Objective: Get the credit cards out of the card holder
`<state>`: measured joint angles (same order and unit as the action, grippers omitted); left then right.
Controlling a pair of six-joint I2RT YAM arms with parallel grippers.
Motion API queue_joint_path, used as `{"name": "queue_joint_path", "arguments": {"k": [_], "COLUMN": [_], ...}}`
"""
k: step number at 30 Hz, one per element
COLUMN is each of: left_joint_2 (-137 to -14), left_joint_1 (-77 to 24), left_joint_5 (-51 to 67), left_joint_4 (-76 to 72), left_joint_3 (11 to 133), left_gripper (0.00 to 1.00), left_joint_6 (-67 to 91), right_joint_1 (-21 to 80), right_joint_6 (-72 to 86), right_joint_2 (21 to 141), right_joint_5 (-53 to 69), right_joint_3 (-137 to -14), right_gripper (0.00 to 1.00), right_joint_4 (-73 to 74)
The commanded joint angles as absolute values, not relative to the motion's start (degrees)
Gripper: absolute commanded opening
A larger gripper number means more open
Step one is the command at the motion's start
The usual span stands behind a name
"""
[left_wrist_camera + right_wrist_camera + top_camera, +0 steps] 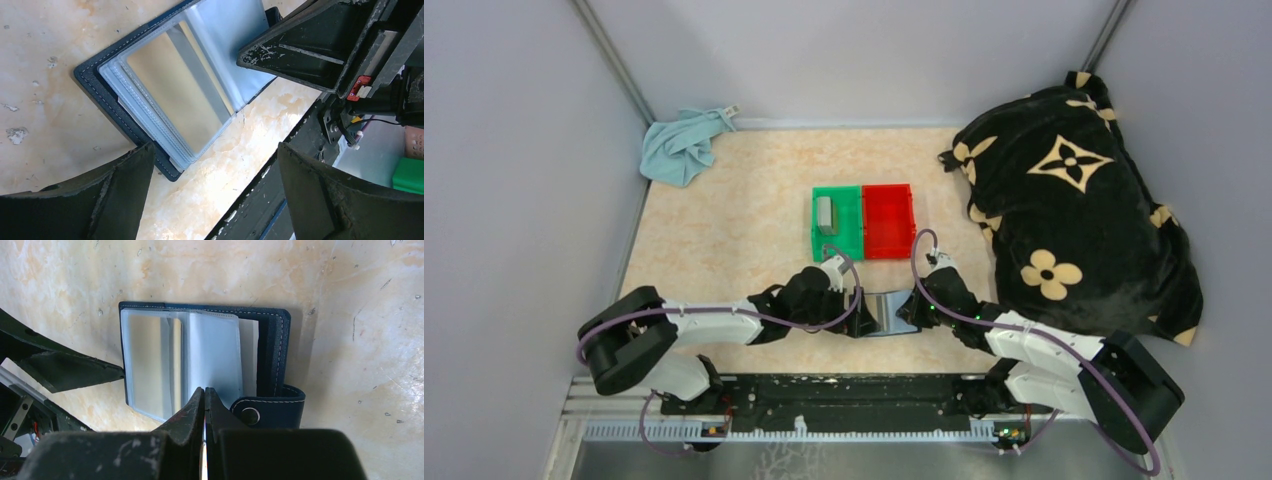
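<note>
top external puts the card holder point(886, 312) open and flat on the bench point(724, 230), just ahead of the arm bases and squeezed between your two claws. the green bin point(846, 228) and red bin point(889, 220) sit side by side beyond it. a small grey piece point(825, 212) stands in the green bin, too small to name for sure.

your left claw point(215, 155) stands wide and grips nothing, with one finger over a corner of the holder. your right claw point(205, 390) is pressed shut with its tips at the edge of the clear sleeves point(212, 355), just beside the snap tab point(267, 410). you cannot tell whether it pinches a sleeve or only pins it.

the tan-gold card point(170, 90) sits inside a sleeve, so closing the left claw there would likely catch plastic and card together. the whole holder would then lift or drag. if the right claw loses its hold, nothing anchors the holder against that pull. the card looks thin and slick, so a shallow pinch may slip off. the claws also work very close together, so a wide sweep could knock one against the other.

both wrist views show the card's colour and a grey strip beside it. right wrist shows the card plainly, and it alone shows the tab and the closed tips. only top external shows the bins clearly, though the arms hide most of the holder there.
</note>
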<state>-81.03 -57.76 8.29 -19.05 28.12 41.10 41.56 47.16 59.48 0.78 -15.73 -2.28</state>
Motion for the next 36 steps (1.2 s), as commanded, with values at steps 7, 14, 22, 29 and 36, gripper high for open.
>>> {"name": "queue_joint_path", "arguments": {"k": [7, 14, 22, 29, 36], "left_joint_2": [-82.50, -81.37, -77.39, -77.70, -79.05], "left_joint_1": [-57.77, -57.74, -57.70, -57.68, -57.68], "left_joint_5": [9.81, 10.25, 4.50, 7.09, 8.37], "left_joint_4": [-22.06, -21.84, -13.71, -16.86, -18.20], "left_joint_3": [29.23, 29.27, 30.89, 30.41, 31.29], "left_gripper": [0.97, 0.97, 0.97, 0.97, 0.97], "left_joint_6": [41.67, 41.92, 40.41, 41.37, 41.30], "right_joint_1": [41.37, 41.40, 41.40, 41.40, 41.40], "right_joint_6": [47.48, 47.55, 47.63, 47.71, 47.68], "right_joint_2": [58.89, 59.39, 59.57, 60.03, 59.49], "right_joint_5": [0.76, 0.70, 0.75, 0.97, 0.83], "right_joint_3": [-15.53, -15.43, -15.38, -15.64, -15.57], "right_gripper": [0.00, 0.00, 0.00, 0.00, 0.00], "right_joint_4": [-4.22, -4.39, -4.72, -5.01, -4.23]}}
